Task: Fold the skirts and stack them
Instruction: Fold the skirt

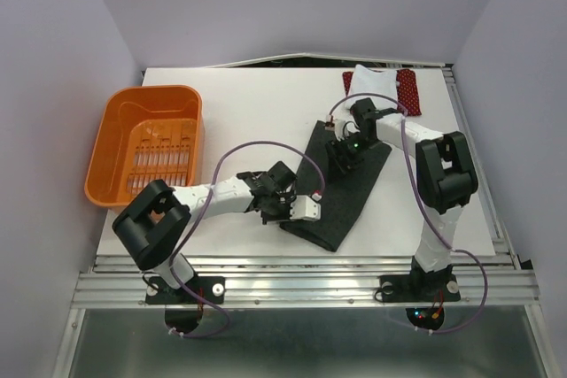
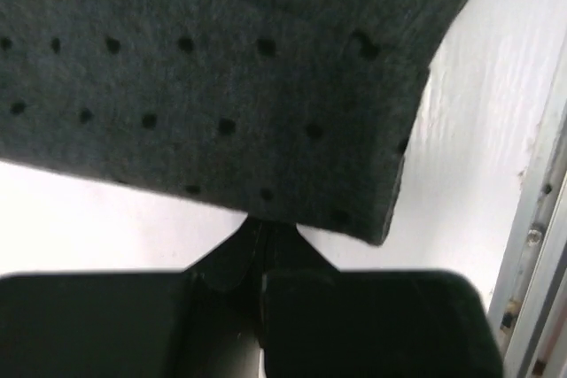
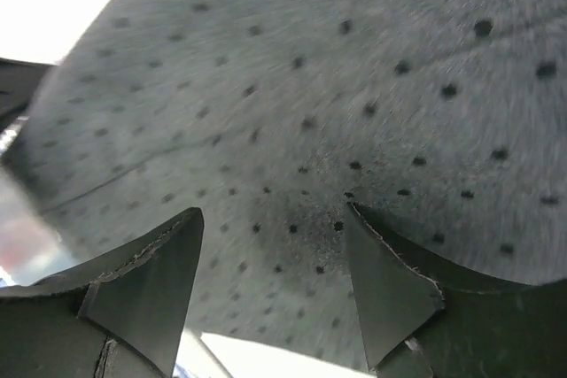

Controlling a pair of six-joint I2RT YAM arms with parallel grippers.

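**Left gripper pinches grey skirt's edge; right gripper gapes above it**

The white table (image 1: 248,104) holds an orange plastic basket (image 1: 146,93) at its left. The dark grey skirt (image 1: 350,196), finely dotted, lies slantwise right of centre. At the far right edge a white skirt (image 1: 372,81) lies over a red skirt (image 1: 407,90). The left gripper (image 2: 261,232) has its fingers pressed together on the grey skirt's near-left hem. The right gripper (image 3: 270,214) stands wide apart over the skirt's far half, grasping nothing.
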